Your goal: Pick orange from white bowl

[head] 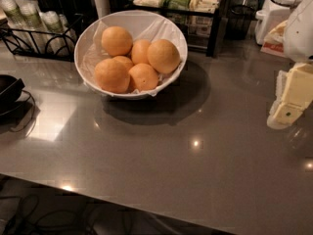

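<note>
The white bowl (128,17), lined with crinkled white paper, stands on the grey counter at the upper left of the camera view. Several pale-orange oranges lie in it. Large ones sit at the right (164,56), the front left (112,75) and the back left (117,40). Smaller ones are wedged between them. My gripper (289,104), cream-coloured under a white arm, hangs at the right edge of the view. It is well to the right of the bowl, high above the counter, and touches nothing.
The grey counter (161,160) stretches toward its front edge at the bottom. Behind the bowl stand a black wire rack with cups (29,23) and a shelf of packets (186,4). A black object with a cord (7,94) lies at the left edge. White appliances (274,13) stand at the back right.
</note>
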